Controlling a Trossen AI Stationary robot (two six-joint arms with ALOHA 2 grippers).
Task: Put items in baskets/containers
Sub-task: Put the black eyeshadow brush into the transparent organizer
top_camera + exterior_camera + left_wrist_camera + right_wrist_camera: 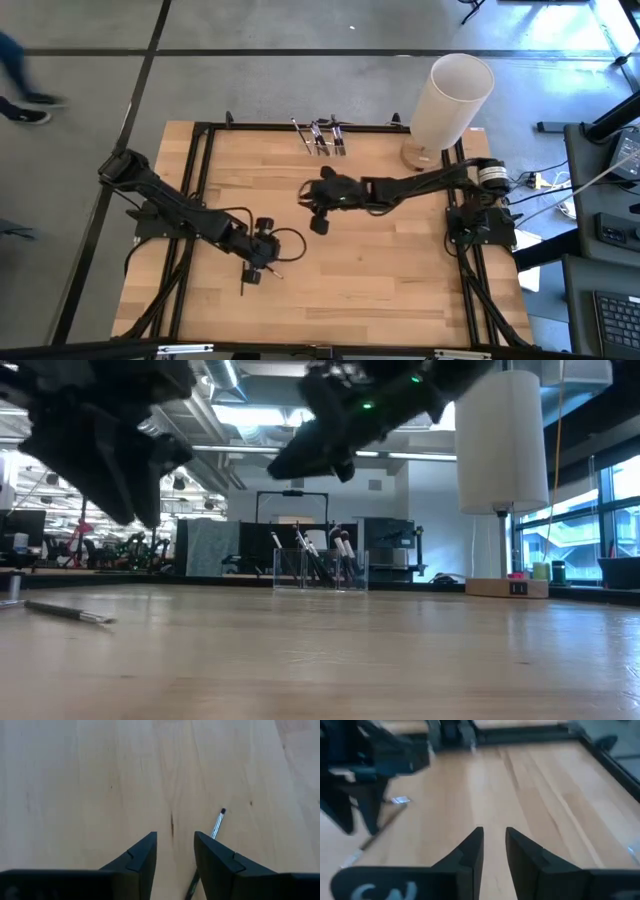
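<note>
Two thin makeup brushes lie flat on the wooden table; they also show in the low view [70, 612] and the right wrist view [374, 834]. My left gripper [175, 847] is open and empty well above the table, and one brush runs beside and under one finger. In the high view this gripper [255, 268] is at the near left. The clear holder [320, 570] stands at the table's far edge with several brushes upright in it [320, 137]. My right gripper [318, 218] is open and empty above the table's middle, also seen in its wrist view [494, 845].
A tall white cylinder [450, 95] on a tan base stands at the far right corner. A black metal frame [200, 160] runs along the table's edges. A person's legs [20, 80] show on the floor beyond the table's left.
</note>
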